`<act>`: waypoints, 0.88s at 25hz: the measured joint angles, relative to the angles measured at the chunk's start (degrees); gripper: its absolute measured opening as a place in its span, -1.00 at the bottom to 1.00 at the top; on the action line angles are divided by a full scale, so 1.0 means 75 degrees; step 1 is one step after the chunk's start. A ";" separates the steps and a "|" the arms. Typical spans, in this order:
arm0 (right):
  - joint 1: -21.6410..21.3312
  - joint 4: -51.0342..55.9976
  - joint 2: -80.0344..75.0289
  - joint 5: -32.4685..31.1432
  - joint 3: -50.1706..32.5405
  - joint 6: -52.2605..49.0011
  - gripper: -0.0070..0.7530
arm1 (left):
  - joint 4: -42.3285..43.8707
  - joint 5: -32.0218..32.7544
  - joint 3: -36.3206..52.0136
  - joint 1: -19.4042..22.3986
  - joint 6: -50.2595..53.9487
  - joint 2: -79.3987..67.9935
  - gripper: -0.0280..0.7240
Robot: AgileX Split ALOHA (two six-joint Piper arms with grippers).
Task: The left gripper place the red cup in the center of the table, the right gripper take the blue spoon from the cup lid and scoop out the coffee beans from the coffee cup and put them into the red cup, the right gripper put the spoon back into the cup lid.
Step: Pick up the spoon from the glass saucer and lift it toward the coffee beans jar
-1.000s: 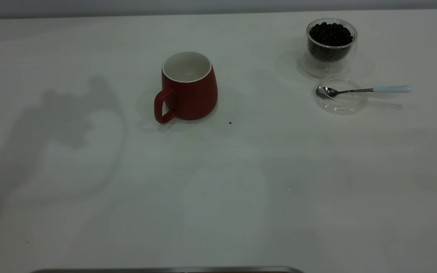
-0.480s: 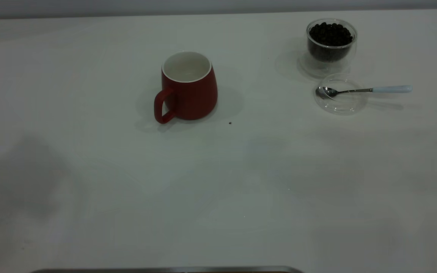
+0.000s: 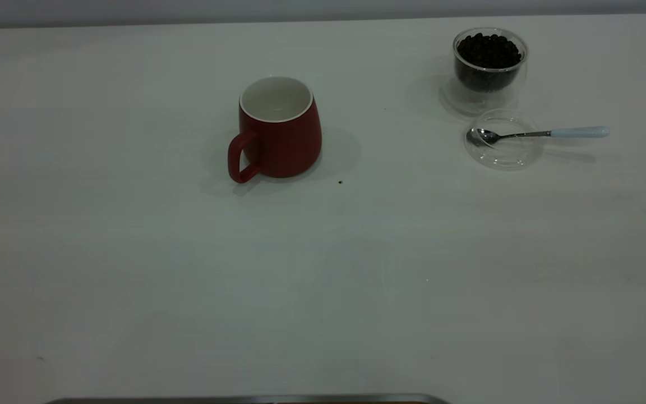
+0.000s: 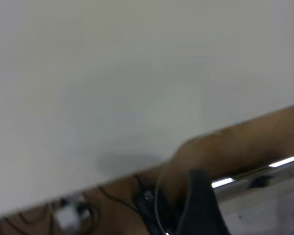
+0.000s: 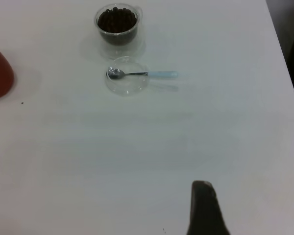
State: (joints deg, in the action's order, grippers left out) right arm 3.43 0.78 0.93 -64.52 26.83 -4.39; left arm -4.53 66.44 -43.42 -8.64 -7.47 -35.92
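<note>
The red cup [image 3: 279, 130] stands upright near the middle of the counter [image 3: 323, 280], a little toward the far edge, handle turned to the near-left, and its white inside looks empty, so the first step, setting it in the centre, reads as done. No arm is near it in the exterior view. The left claw does not show plainly in any picture: the left wrist view gives only bare counter, the counter's edge and one dark finger [image 4: 201, 205], so whether that claw is apart or together cannot be told, and it seems to sit off at the counter's edge, well apart from the cup. Further right, toward the far-right corner, the glass coffee cup [image 3: 489, 64] is full of dark beans, which suggests no scooping has begun. Just in front of it lies the clear lid [image 3: 503, 140], with the spoon [image 3: 541, 133] resting across it, bowl inside the lid and pale blue handle pointing toward the right edge. The spoon is untouched, so picking it up, scooping, tipping beans into the red cup and returning the spoon all remain. One dark finger [image 5: 205, 208] of the right claw shows in the right wrist view, over bare counter on the near side, well apart from the spoon; whether that claw is apart or together cannot be told either. A tiny dark speck [image 3: 340, 182] lies just near-right of the red cup.
</note>
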 joint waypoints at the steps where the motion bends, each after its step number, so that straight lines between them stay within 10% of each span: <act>1: 0.0000 0.0000 0.0000 0.0000 0.0000 0.0000 0.40 | 0.0113 -0.0006 0.0392 0.0000 0.0220 0.0345 0.64; 22: 0.0000 0.0000 0.0000 0.0000 0.0000 -0.0001 0.40 | 0.1045 -0.0195 0.2073 0.0209 0.1502 0.4686 0.64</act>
State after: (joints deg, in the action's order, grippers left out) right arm 3.43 0.78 0.93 -64.52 26.83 -4.40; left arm 3.31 64.98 -27.87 -7.08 3.79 -0.78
